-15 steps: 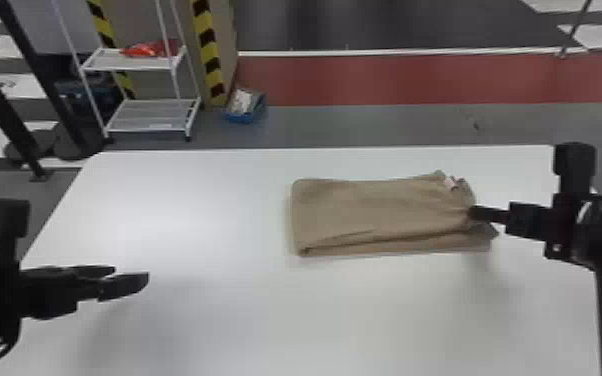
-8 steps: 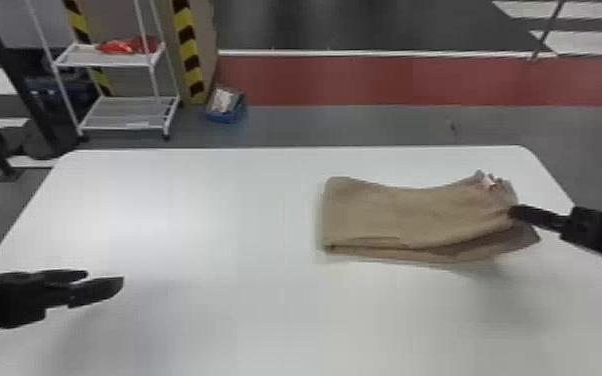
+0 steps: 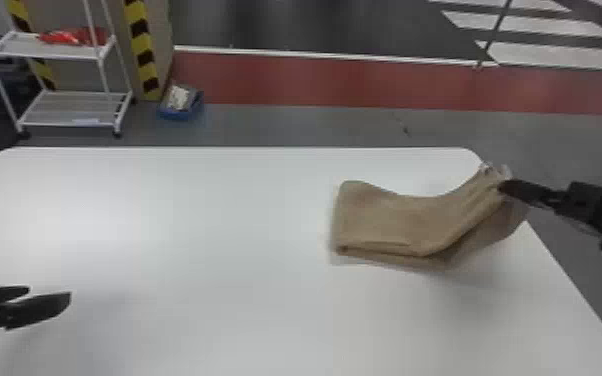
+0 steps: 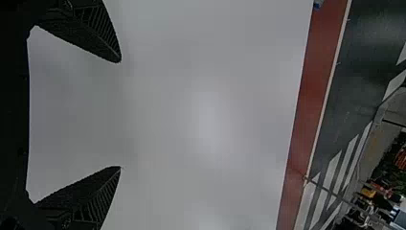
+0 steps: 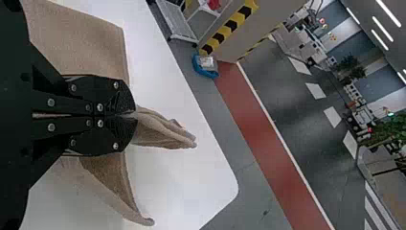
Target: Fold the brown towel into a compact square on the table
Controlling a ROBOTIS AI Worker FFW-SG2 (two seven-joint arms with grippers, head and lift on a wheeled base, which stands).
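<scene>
The brown towel (image 3: pixel 395 220) lies folded toward the right side of the white table, its right end lifted off the surface near the right edge. My right gripper (image 3: pixel 505 187) holds that raised end. In the right wrist view, the right gripper (image 5: pixel 136 115) is shut on the brown towel (image 5: pixel 81 40), with a bunched part poking out past the fingertips and another flap hanging to one side. At the table's left side is my left gripper (image 3: pixel 51 299), away from the towel. The left wrist view has the left gripper (image 4: pixel 120 115) open over bare table, nothing between its fingers.
The white table (image 3: pixel 190 225) extends between the left gripper and the towel. Beyond its far edge, on the floor, stand a white wire shelf (image 3: pixel 72 105) with red items and a blue box (image 3: pixel 181 106).
The towel's right end has risen and moved right with my right gripper, and the towel sits farther right in the head view. The left gripper shows farther left, still open; the head view has shifted.
</scene>
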